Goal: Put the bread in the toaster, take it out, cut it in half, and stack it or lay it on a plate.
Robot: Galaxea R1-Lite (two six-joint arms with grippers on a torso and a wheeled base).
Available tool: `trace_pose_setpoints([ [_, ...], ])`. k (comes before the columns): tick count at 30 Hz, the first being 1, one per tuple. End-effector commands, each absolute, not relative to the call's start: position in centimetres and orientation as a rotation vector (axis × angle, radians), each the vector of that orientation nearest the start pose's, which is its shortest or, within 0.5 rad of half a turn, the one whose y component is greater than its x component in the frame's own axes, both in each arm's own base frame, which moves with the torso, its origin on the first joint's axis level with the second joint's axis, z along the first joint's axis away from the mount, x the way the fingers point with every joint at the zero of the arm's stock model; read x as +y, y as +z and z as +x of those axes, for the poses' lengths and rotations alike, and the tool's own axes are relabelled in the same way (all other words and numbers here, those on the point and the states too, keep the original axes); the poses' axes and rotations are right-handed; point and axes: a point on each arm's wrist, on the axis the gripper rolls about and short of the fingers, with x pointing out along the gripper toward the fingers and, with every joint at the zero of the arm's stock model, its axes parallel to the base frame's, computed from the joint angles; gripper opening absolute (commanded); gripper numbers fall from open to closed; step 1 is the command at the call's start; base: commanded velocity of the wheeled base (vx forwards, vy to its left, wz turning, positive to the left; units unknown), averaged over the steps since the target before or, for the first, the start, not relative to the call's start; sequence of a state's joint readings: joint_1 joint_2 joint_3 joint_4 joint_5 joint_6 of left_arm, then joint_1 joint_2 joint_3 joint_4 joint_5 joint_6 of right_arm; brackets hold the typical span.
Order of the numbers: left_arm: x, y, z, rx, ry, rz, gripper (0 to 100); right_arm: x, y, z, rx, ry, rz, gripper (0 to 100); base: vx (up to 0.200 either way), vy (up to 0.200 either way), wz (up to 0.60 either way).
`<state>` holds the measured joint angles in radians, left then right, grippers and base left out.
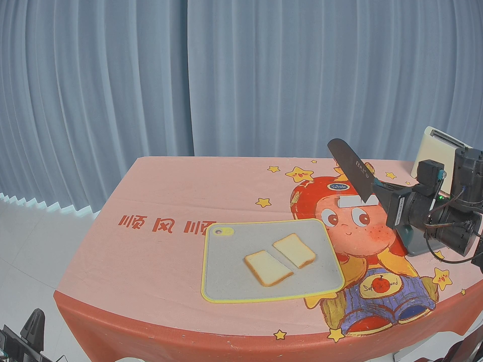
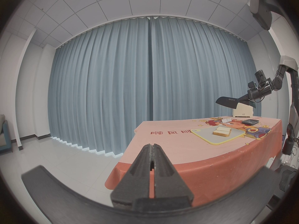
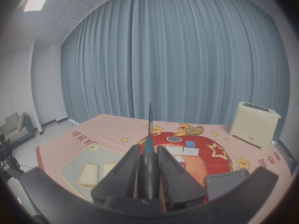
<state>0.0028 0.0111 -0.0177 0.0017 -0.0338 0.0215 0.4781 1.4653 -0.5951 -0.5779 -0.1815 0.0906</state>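
The right tool (image 3: 148,150) clamps a knife (image 1: 352,169) raised over the counter (image 1: 166,257); two bread halves (image 1: 268,267) lie on the cutting board (image 1: 226,277). The left tool (image 2: 152,148) is pressed together.

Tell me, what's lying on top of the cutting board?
A left bread piece and a right bread piece lie flat on the cutting board, slightly apart. The board surface around them is bare.
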Motion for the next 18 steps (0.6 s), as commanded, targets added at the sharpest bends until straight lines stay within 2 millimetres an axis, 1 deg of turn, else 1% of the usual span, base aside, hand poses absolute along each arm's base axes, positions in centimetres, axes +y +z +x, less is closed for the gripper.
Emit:
trace_pose_setpoints([
  [1,-0.1,7.6,-2.3,0.000,-0.031,0.021,0,10.0,18.2,21.6,0.300,0.255,-0.005,0,0.000,0.000,0.00],
  [7,-0.1,7.6,-2.3,0.000,-0.031,0.021,0,8.8,18.1,22.1,0.301,0.201,0.003,0,0.000,0.000,0.00],
  [18,-0.1,7.6,-2.3,0.000,-0.031,0.023,0,8.0,17.3,23.3,0.335,0.150,0.008,0,0.000,0.000,0.00],
])
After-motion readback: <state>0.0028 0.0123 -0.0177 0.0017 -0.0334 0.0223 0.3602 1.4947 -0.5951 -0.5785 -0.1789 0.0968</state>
